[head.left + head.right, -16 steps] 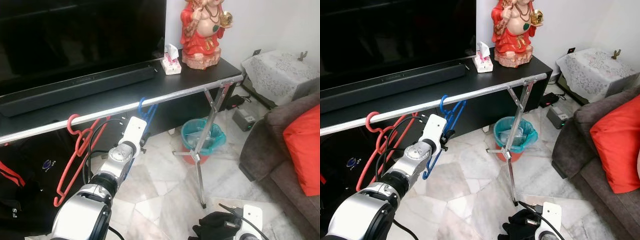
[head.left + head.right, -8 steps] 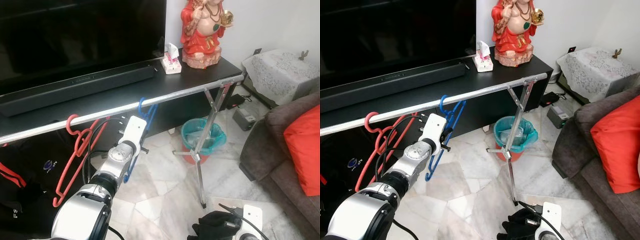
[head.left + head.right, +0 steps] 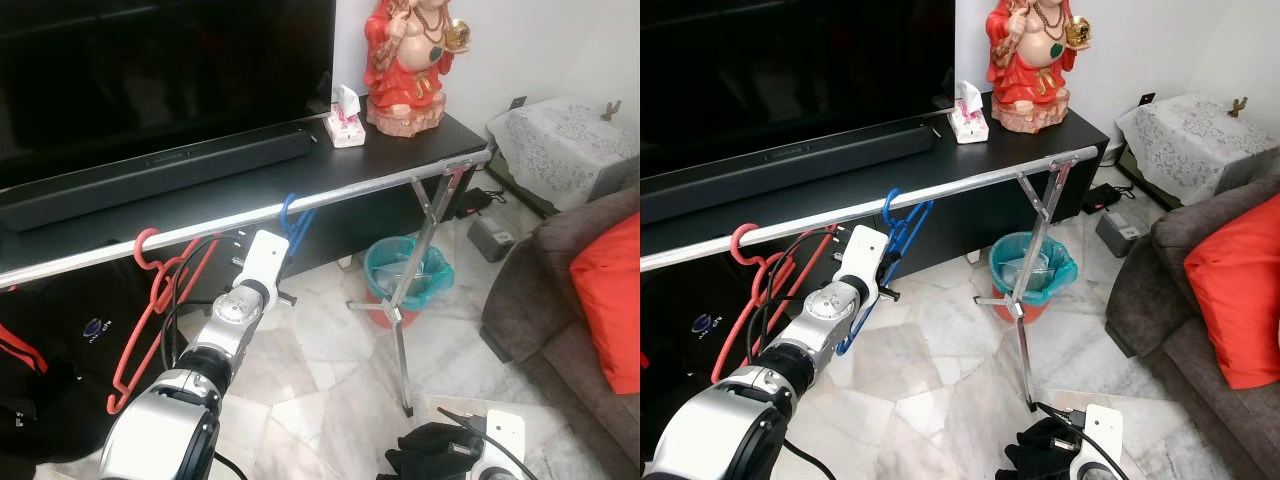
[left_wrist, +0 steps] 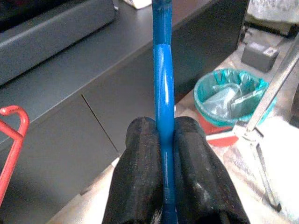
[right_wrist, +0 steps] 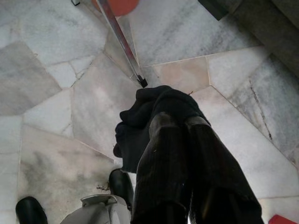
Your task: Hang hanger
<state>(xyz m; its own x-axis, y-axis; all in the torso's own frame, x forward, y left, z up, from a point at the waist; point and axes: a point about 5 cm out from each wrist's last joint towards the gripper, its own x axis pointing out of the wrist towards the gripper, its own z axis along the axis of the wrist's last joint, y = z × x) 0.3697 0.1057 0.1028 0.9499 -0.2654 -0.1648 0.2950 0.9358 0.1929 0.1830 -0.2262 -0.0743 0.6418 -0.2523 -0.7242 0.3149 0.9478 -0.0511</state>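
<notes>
A blue hanger [image 3: 902, 214] has its hook over the silver rail [image 3: 350, 190] of a clothes rack, and its body hangs down below. My left gripper [image 4: 163, 125] is shut on the hanger's blue bar [image 4: 163, 70] just under the rail, one black finger [image 4: 140, 163] on each side. A red hanger [image 3: 160, 290] hangs on the same rail further left. My right gripper [image 5: 180, 123] hangs low near the floor, its fingers pressed together, with a dark lump just past the tips.
Behind the rail, a black TV bench [image 3: 300, 165] carries a soundbar [image 3: 150, 180], a tissue box [image 3: 343, 128] and a red statue [image 3: 408, 60]. A teal-lined bin [image 3: 405, 275] stands by the rack's leg [image 3: 403, 330]. At the right is a sofa with a red cushion [image 3: 608, 300].
My left gripper has drawn slightly left and back with the blue hanger, swinging its body a little. The hook stays on the rail. The right arm has not moved.
</notes>
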